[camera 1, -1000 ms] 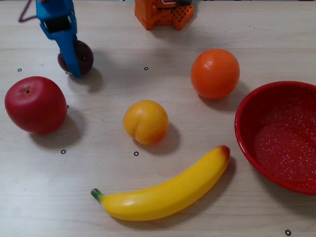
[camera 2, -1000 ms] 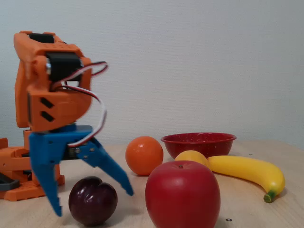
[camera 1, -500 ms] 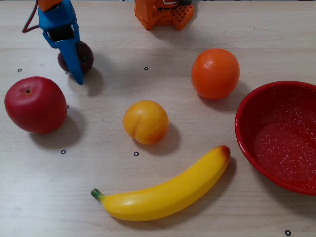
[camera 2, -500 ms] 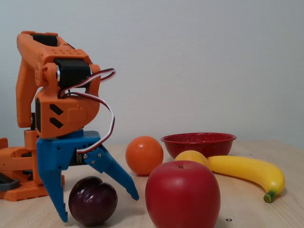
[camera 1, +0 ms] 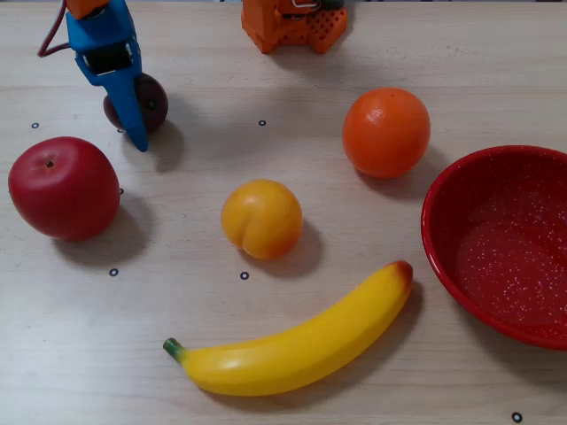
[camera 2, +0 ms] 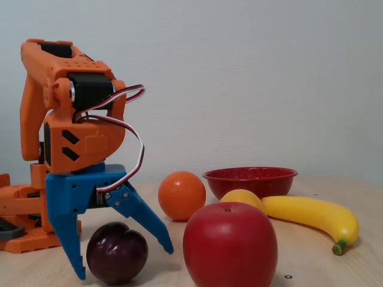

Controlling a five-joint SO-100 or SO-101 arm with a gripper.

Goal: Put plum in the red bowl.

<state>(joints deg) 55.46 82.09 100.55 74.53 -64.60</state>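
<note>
Straddling plum (camera 2: 116, 252) with blue gripper (camera 2: 119, 258), jaws apart, one finger each side, no clamp seen. Dropped lower versus a second ago, hardly shifted since half-second mark. Plum on table (camera 1: 266, 354), far left in overhead view, beside apple (camera 1: 64, 188). Red bowl (camera 1: 443, 239) well apart, at right edge.

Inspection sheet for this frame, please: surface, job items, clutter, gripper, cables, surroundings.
Surface: light wood-grain table with small black dot marks.
Job's things: plum on the table between the open jaws; red bowl empty, at the overhead view's right edge.
Clutter: apple, orange, peach, banana, all apart.
Gripper: gripper open, straddling the plum.
Cables: looped wires at the wrist.
Surroundings: plain pale wall.
</note>
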